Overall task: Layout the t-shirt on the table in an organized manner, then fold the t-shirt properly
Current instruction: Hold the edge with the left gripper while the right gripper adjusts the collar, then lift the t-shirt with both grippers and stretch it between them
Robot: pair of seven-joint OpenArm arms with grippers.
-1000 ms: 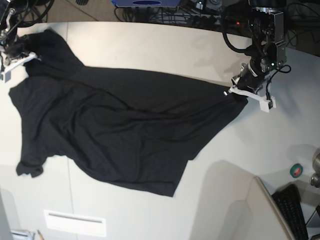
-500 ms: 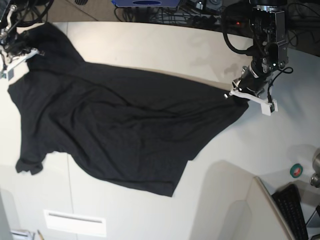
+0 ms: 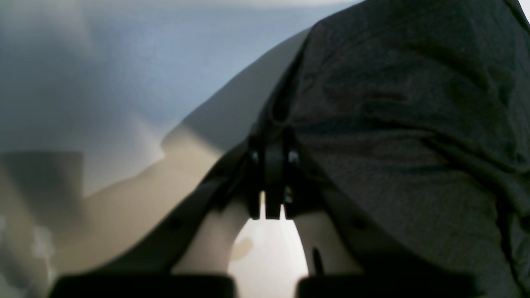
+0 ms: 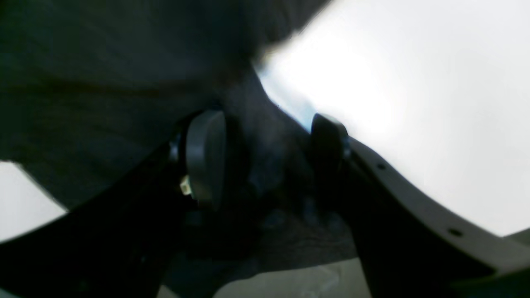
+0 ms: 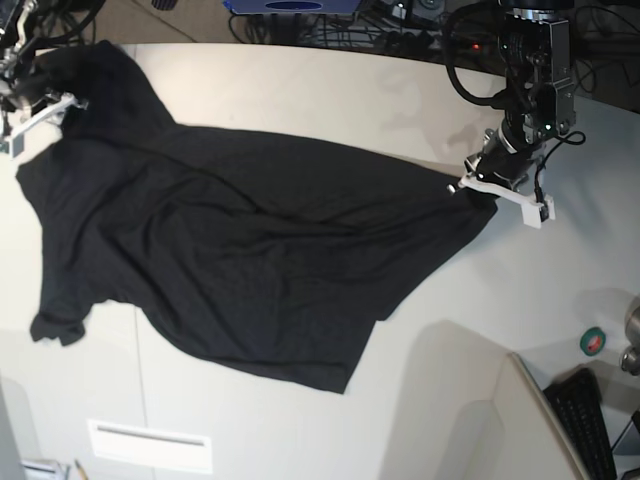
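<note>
The black t-shirt [image 5: 240, 260] is lying spread across the off-white table [image 5: 330, 90], stretching from the far corner on the base view's left down toward the near middle, with wrinkles running diagonally through the cloth. One sleeve is poking out at the near left edge, and the lower hem is ending in a point near the table's middle. No print is showing on the upturned side.

The left gripper [image 5: 497, 190] is sitting low at the shirt's corner on the base view's right; in its wrist view the left gripper [image 3: 271, 182] is showing its jaws pressed together on a fold of the t-shirt [image 3: 414, 124], so it is pinching the cloth. The right gripper [image 5: 35, 105] is hovering at the opposite far corner; in its wrist view the right gripper [image 4: 265, 161] is showing its pads [image 4: 205, 157] standing apart with a bunch of dark cloth [image 4: 103, 82] lying between them, and the picture is too blurred to tell whether the pads are touching it.

Around the shirt, a small white rectangular plate [image 5: 150, 445] is lying near the front edge, a green tape roll [image 5: 594, 341] is resting on the right, and a black keyboard [image 5: 585, 420] is sitting in the near right corner. Cables [image 5: 380, 25] are tangling behind the table's curved far edge.
</note>
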